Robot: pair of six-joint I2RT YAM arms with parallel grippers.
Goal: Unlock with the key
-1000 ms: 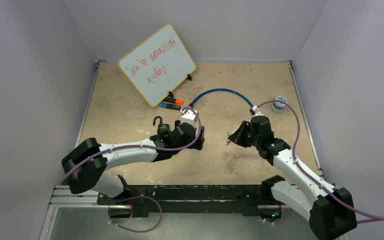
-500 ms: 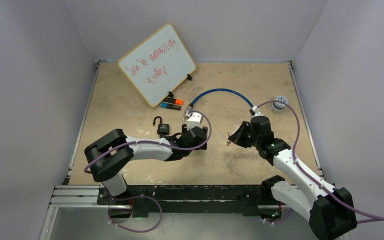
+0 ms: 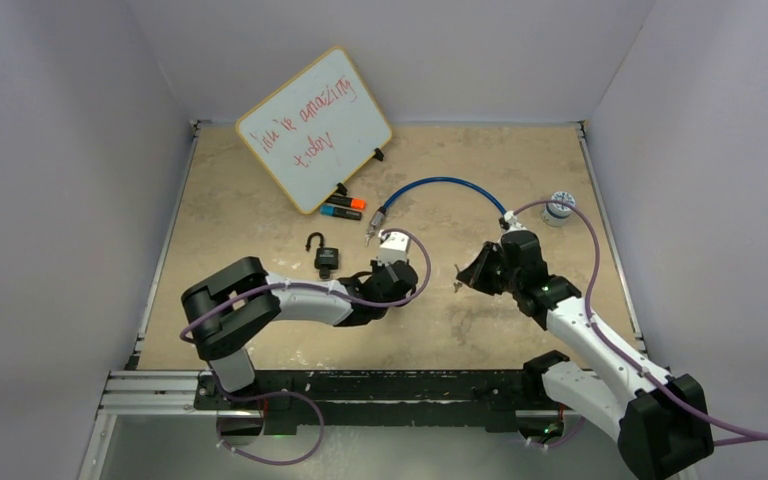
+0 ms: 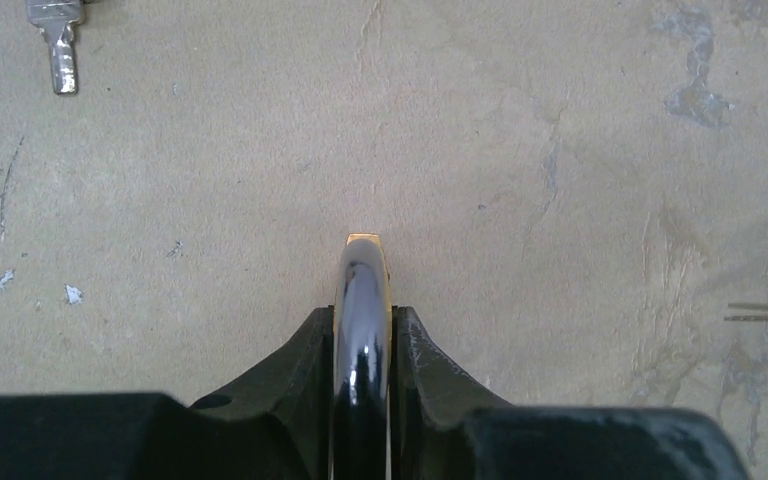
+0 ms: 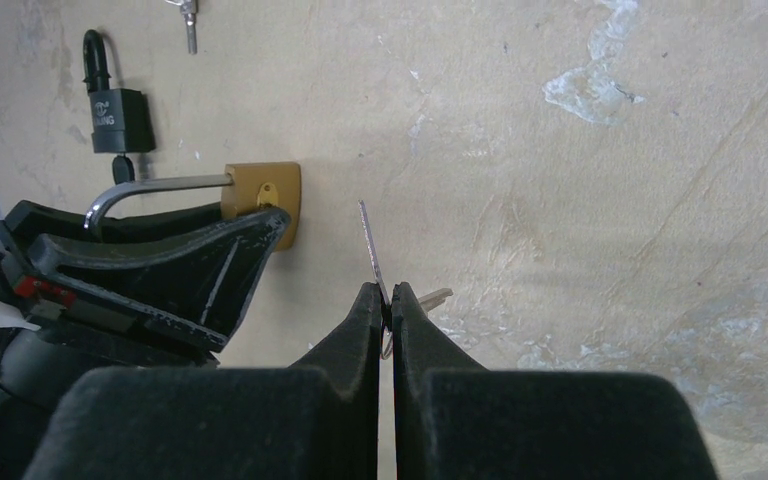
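Note:
A brass padlock (image 5: 263,195) with a chrome shackle (image 4: 362,330) lies low over the table. My left gripper (image 4: 363,325) is shut on the brass body, which pokes out past the fingertips (image 5: 260,225). In the top view the left gripper (image 3: 410,275) sits mid-table and hides the padlock. My right gripper (image 5: 389,300) is shut on a key (image 5: 371,245). Its blade points towards the padlock, a short gap away. A second key (image 5: 432,296) hangs behind the right fingers. In the top view the right gripper (image 3: 463,275) faces the left one.
A black padlock (image 3: 324,255) lies left of the left gripper, with a loose key (image 4: 57,40) beyond it. At the back are a whiteboard (image 3: 313,128), markers (image 3: 344,207), a blue cable (image 3: 445,190) and a small round tin (image 3: 559,208).
The left gripper has moved down and has closed on the brass padlock's body. The right arm has held still with its key.

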